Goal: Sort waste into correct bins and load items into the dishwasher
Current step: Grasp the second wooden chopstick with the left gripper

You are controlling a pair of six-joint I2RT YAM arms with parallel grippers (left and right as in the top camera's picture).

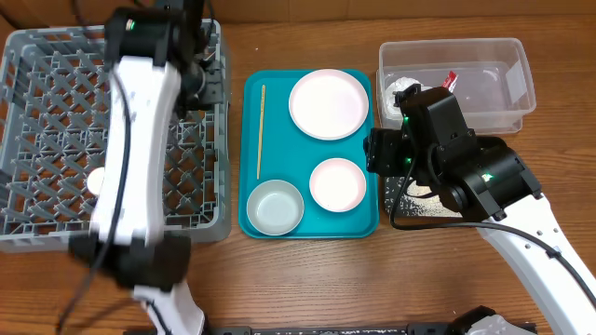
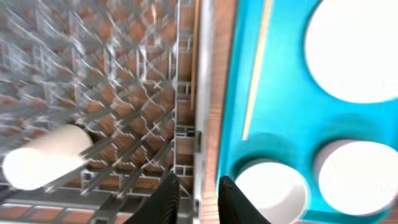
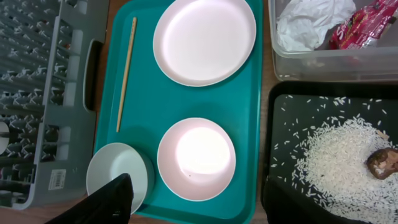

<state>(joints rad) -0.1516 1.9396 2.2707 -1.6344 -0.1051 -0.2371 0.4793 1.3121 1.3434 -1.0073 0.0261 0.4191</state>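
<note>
Left tool (image 2: 198,200): fingers (image 2: 166,198) stand a narrow gap apart with nothing between them. It hangs above the right wall of the dish rack, just beside the teal tray.
Right tool (image 1: 378,154): poised over the right rim of the teal tray. Two dark fingers show in the wrist view, standing wide apart, and nothing is seen in its hold.
Dish rack (image 1: 56,93): grey lattice, fills the far-left corner of the bench (image 1: 307,279).
Cup (image 2: 46,155): white, lies on its side on the rack floor, towards the near edge.
Teal tray (image 1: 279,140): mid-bench, between the rack and the two bins.
Plate (image 1: 329,103): on the far-right part of the teal tray, empty.
Pinkish bowl (image 1: 337,183): on the near-right part of the teal tray, upright.
Pale bowl (image 1: 276,206): in the tray's near-left corner, just beside the pinkish bowl.
Chopstick (image 1: 261,130): lies along the tray's left side, pointing from far edge to near edge.
Clear tub (image 1: 517,56): at the far-right corner of the bench.
Red wrapper (image 3: 367,28): inside the clear tub.
Paper wad (image 3: 308,25): inside the clear tub, touching the wrapper.
Black tray (image 3: 280,124): just nearside of the tub, largely under the right arm.
Rice grains (image 3: 336,155): scattered across the black tray.
Brown scrap (image 3: 382,162): sits among the rice.
</note>
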